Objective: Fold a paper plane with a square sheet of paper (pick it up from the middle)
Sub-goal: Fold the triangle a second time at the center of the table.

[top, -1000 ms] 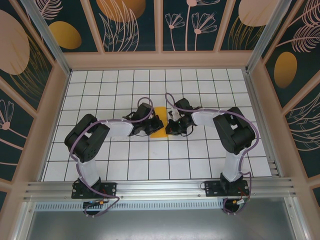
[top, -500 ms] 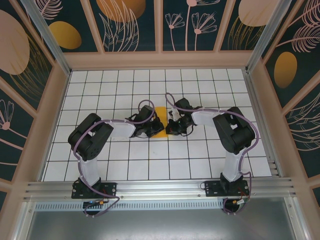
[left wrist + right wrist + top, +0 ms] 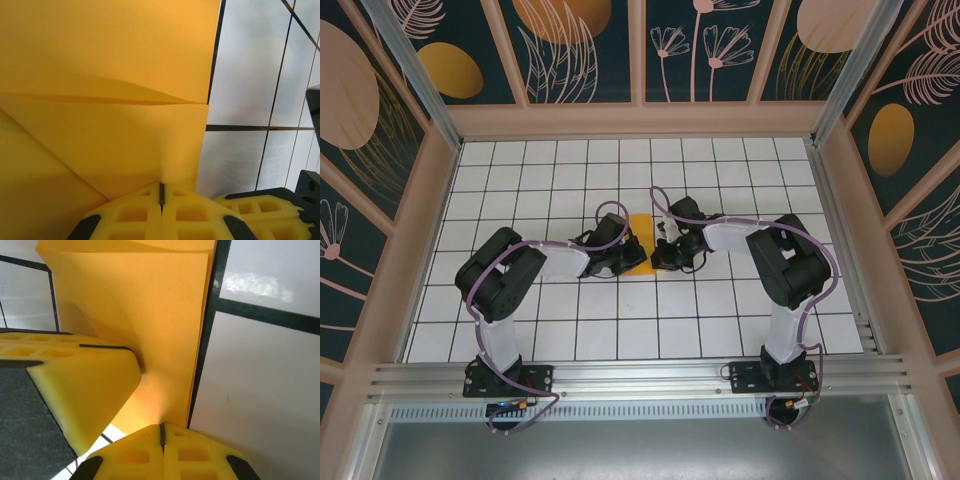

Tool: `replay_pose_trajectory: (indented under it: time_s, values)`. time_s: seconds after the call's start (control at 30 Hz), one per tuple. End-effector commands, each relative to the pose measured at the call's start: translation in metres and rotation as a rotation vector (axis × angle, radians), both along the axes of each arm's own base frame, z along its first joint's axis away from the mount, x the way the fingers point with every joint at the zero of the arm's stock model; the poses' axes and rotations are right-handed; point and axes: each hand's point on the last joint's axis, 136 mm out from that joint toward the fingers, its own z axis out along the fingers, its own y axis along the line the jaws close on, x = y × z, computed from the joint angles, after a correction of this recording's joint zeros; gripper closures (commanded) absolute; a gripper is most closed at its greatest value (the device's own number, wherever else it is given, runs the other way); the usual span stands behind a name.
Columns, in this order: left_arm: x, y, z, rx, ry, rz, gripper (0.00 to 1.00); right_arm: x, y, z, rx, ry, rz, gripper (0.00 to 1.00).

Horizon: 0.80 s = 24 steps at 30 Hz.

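Nearest you, the two arms reach in from the near side of the orange-yellow folded sheet of paper. It lies flat on the white tiled worktop, between the pincers.

Your left pincer is closed tight. Its yellow tips rest at the paper's left edge and seem to pinch a fold of it. Your right pincer is closed the same way, touching down by the paper's right edge, just beside the left one.

This looks like creasing. Pin the paper with one tip and draw the other along the fold with light, even pressure, since thin paper will likely skate on smooth tiles. The pincers crowd each other, so mind a knock.

Beyond the paper are bare tiles, then the dark floral wall panels.
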Motion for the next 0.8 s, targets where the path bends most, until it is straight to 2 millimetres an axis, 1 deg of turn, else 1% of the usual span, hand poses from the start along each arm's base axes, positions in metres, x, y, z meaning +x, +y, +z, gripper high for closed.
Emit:
replay_pose_trajectory:
  time_s: [0.0,0.17,0.3,0.63,0.73,0.77]
  values:
    - [0.009,0.045,-0.020,0.140,0.010,0.074,1.00,-0.042,-0.073,-0.073,-0.373,0.142,-0.038,0.97]
    - [0.023,0.063,-0.020,0.190,0.003,0.108,0.99,-0.043,-0.075,-0.075,-0.385,0.148,-0.036,0.97]
    - [0.029,0.076,-0.024,0.264,0.006,0.121,1.00,-0.043,-0.074,-0.074,-0.385,0.147,-0.038,0.97]
    - [0.042,0.113,-0.026,0.344,0.002,0.181,1.00,-0.041,-0.074,-0.073,-0.389,0.144,-0.039,0.97]
    - [0.049,0.117,-0.019,0.359,-0.007,0.181,0.99,-0.040,-0.072,-0.071,-0.380,0.142,-0.037,0.97]
    - [0.047,0.118,-0.020,0.371,0.001,0.174,0.99,-0.040,-0.072,-0.071,-0.377,0.142,-0.037,0.97]
